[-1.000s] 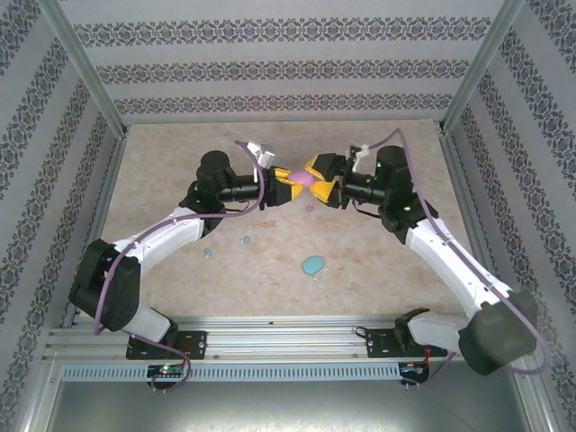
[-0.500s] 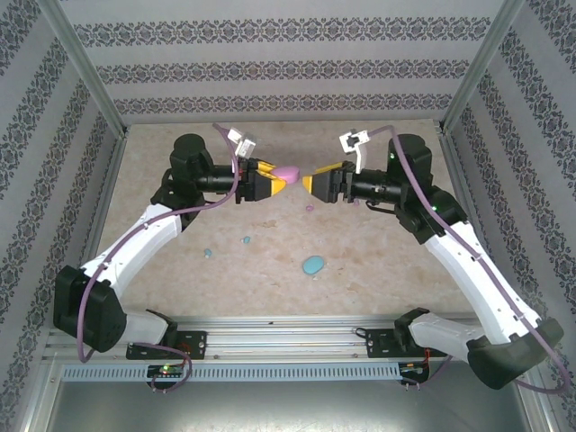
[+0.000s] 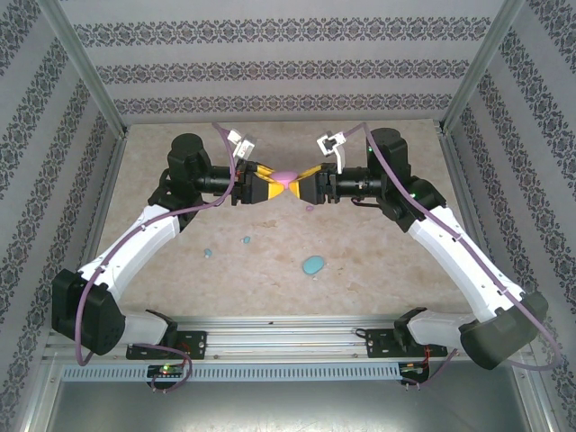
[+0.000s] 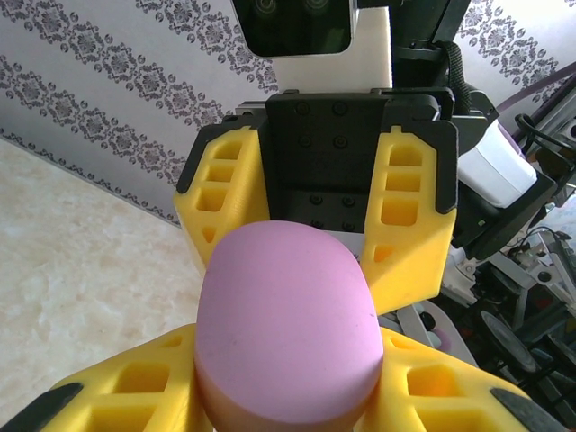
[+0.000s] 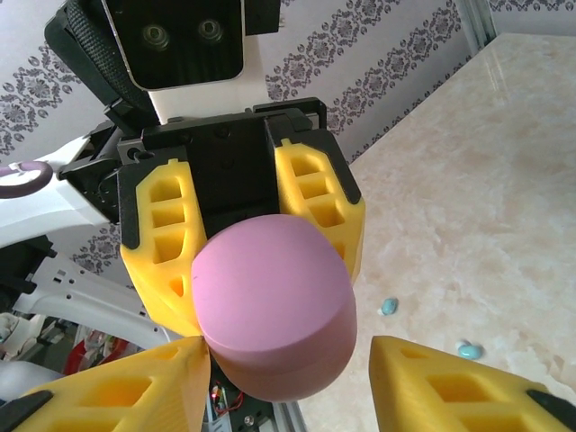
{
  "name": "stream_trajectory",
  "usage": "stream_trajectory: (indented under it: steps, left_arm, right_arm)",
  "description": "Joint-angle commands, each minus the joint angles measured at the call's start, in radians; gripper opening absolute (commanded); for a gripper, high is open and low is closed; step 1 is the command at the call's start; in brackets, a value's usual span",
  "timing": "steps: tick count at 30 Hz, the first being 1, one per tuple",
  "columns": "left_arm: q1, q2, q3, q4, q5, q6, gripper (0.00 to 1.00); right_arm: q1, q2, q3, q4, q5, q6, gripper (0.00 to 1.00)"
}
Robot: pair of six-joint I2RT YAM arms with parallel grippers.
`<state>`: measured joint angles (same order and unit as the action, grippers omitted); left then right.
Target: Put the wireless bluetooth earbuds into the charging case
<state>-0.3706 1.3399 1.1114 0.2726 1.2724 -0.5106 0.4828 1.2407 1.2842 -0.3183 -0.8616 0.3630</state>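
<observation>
1. Evidently the left hand [image 3: 268,184] is clamped on one end of the pink charging case [image 3: 284,175]. It holds the case in the air above the far middle of the worktop [image 3: 378,270], probably so the free end is offered to the other arm.
2. The right hand [image 3: 303,185] meets it nose to nose, jaws partly apart and straddling that free end. In its wrist view one yellow finger [image 5: 135,387] touches the case while the other stands off with a gap, so it has no grip yet.
3. The case looks closed, so it likely has to be opened before anything goes in.
4. Two light-blue earbuds [image 3: 245,240] lie near each other on the worktop, left of centre. What looks like a pink earbud [image 3: 310,208] lies just below the hands, and a light-blue case [image 3: 313,265] sits nearer the bases.
5. Open worktop lies under and around both arms, and the side walls are well apart. The tight spot is where the two hands' fingers nearly meet.
</observation>
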Motion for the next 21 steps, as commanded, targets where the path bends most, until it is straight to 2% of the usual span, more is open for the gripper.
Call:
stream_trajectory:
  steps: [1,7,11,17,21]
  left_arm:
    - [0.010,-0.010,0.016,0.035,0.047,-0.036,0.14]
    - [0.010,-0.014,-0.017,0.066,0.045,-0.060,0.14]
    - [0.010,-0.017,-0.028,0.103,0.046,-0.083,0.14]
    - [0.010,-0.013,-0.027,0.111,0.057,-0.084,0.14]
    - [0.009,-0.022,-0.056,0.174,0.059,-0.096,0.14]
  right_arm:
    - [0.011,0.011,0.021,0.066,-0.026,0.007,0.48]
    - [0.013,0.039,0.022,0.086,-0.040,0.039,0.52]
    - [0.014,0.063,0.023,0.085,-0.067,0.055,0.50]
    - [0.014,0.083,0.019,0.116,-0.083,0.098,0.36]
    - [0.005,0.084,-0.004,0.167,-0.074,0.162,0.34]
